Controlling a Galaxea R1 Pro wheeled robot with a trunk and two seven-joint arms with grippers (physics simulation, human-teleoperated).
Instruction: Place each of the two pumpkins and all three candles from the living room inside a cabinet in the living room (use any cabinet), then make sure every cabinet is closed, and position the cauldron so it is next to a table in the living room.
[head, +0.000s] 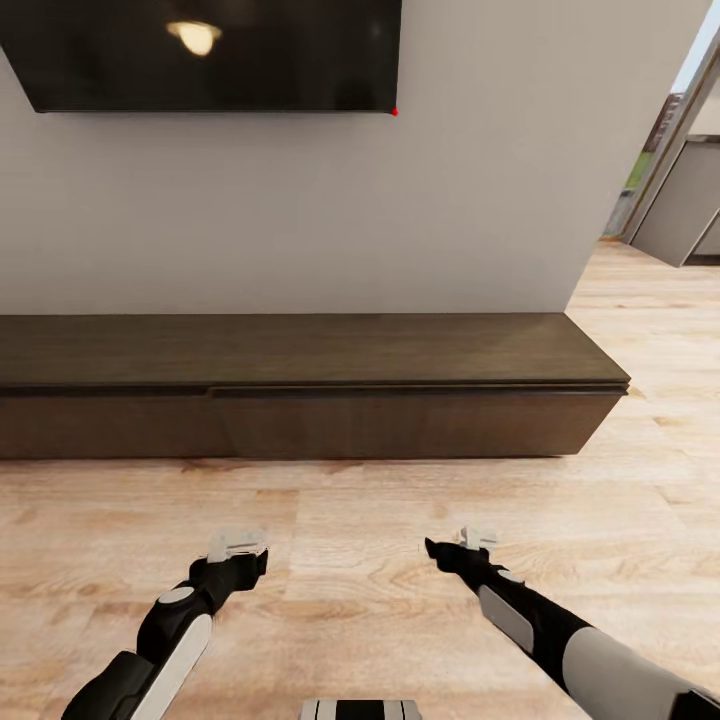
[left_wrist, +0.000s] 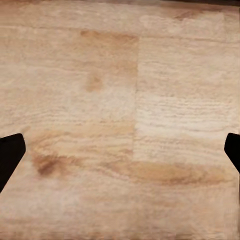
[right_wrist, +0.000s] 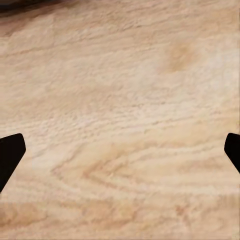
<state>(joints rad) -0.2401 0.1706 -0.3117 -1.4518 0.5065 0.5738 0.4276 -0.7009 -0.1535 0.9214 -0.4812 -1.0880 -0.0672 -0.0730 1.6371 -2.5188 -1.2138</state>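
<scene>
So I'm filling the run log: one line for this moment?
cabinet: closed | left tool: open, empty | right tool: open, empty | both over plank floor

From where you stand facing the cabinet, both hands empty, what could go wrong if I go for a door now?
The cabinet fronts are plain and handle-less, shut; only a thin seam shows, so fingers may slip off without catching an edge.
The left gripper and right gripper hang open over the floor, short of the cabinet; reaching may need the base closer, risking a bump against the low front.
</scene>
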